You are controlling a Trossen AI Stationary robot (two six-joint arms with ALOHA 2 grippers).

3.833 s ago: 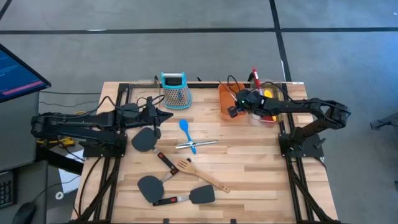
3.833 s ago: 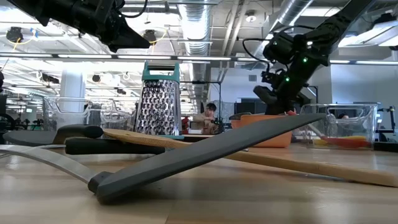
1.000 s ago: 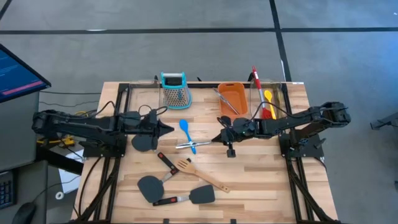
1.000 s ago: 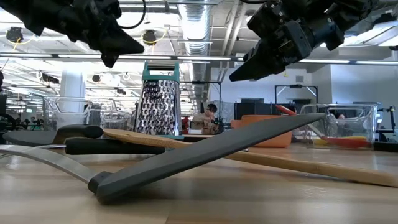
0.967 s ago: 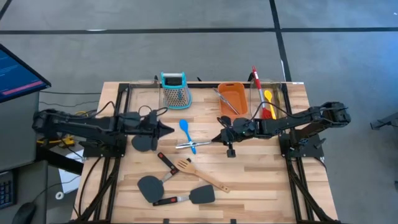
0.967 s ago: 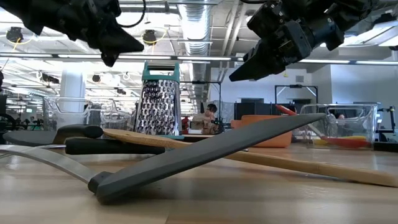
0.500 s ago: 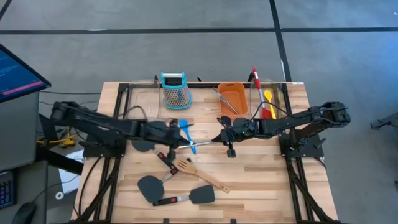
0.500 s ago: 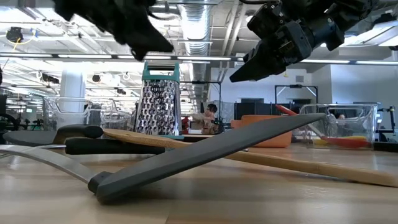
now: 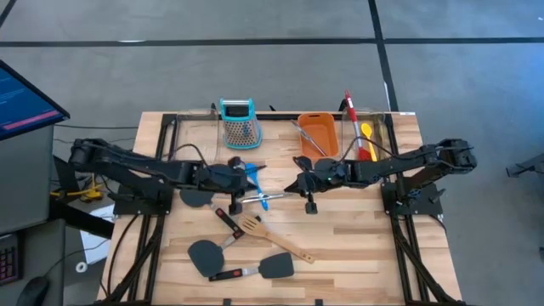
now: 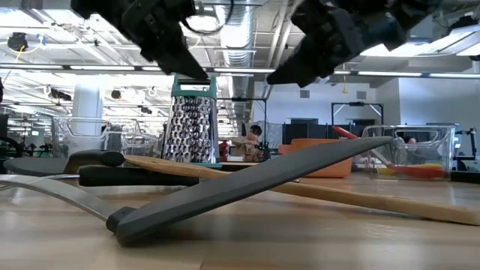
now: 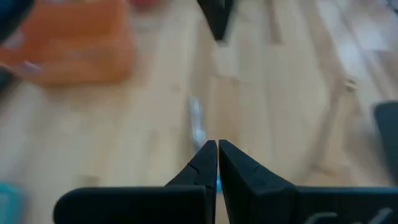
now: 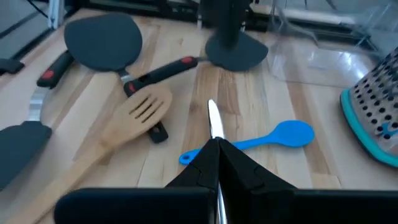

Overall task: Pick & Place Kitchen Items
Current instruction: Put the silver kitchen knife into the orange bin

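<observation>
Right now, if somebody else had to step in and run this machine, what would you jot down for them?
Left gripper: shut, empty, above the blue spoon.
Right gripper: shut, empty, near the silver knife.
Done: red spoon and yellow spoon lie in the clear bin.
Left on the table: blue spoon, knife, wooden turner, three black spatulas.

I see the spoon (image 9: pixel 253 175) and knife (image 9: pixel 270 198) between my left gripper (image 9: pixel 246 183) and right gripper (image 9: pixel 291 185), spatulas (image 9: pixel 204 253) nearer me.
</observation>
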